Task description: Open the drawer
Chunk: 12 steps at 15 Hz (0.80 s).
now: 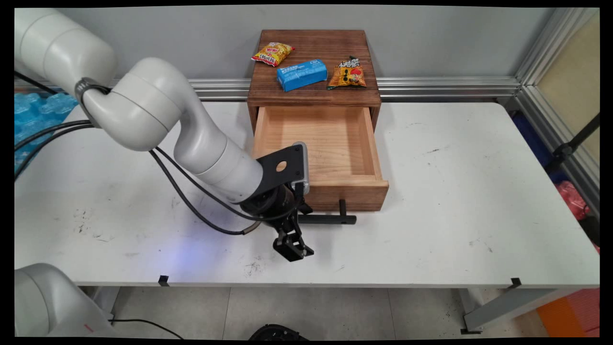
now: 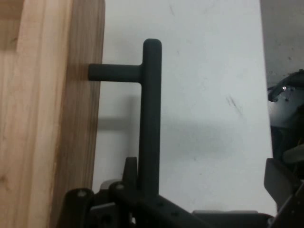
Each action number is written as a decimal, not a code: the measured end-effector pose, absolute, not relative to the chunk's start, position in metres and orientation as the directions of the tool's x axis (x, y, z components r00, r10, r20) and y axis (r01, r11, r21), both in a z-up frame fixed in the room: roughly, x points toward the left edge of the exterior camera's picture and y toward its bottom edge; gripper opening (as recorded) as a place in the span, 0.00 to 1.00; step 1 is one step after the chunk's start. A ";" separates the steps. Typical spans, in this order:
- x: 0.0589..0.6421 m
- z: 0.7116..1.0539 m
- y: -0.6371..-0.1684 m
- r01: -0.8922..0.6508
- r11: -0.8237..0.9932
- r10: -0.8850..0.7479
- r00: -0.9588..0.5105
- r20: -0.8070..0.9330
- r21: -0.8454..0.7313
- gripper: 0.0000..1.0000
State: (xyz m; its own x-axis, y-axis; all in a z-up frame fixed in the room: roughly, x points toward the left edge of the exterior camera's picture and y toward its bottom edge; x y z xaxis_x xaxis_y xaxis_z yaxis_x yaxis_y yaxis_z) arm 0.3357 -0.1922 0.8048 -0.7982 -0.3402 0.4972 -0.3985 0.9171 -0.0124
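Arm comes in from upper left, elbow bent, forearm link sloping down and right toward the near-centre of the table, black cables looping under it. Wrist pitched down, gripper [image 1: 293, 249] low just above the surface, fingers pointing down toward the near edge. In the hand view the fingers [image 2: 280, 183] stand wide apart, one at the lower left and one at the lower right, nothing clamped between them.
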 end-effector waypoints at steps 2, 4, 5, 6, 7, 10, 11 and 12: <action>0.336 0.805 -0.189 -0.397 0.918 -0.341 -0.799 0.496 -0.009 1.00; 0.336 0.806 -0.185 -0.395 0.919 -0.342 -0.800 0.494 -0.004 1.00; 0.335 0.806 -0.183 -0.394 0.919 -0.342 -0.800 0.493 -0.002 1.00; 0.335 0.807 -0.182 -0.392 0.920 -0.341 -0.801 0.492 0.000 1.00; 0.335 0.807 -0.180 -0.391 0.920 -0.341 -0.801 0.492 0.002 1.00; 0.334 0.808 -0.175 -0.387 0.922 -0.341 -0.801 0.492 0.009 1.00; 0.334 0.808 -0.174 -0.386 0.923 -0.340 -0.801 0.492 0.010 1.00; 0.334 0.809 -0.172 -0.384 0.923 -0.340 -0.802 0.492 0.013 1.00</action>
State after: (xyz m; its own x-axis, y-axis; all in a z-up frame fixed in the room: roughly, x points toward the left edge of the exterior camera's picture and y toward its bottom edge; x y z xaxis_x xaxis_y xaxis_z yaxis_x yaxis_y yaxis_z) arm 0.3340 -0.1723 0.8090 -0.8015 -0.3401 0.4919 -0.3838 0.9233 0.0129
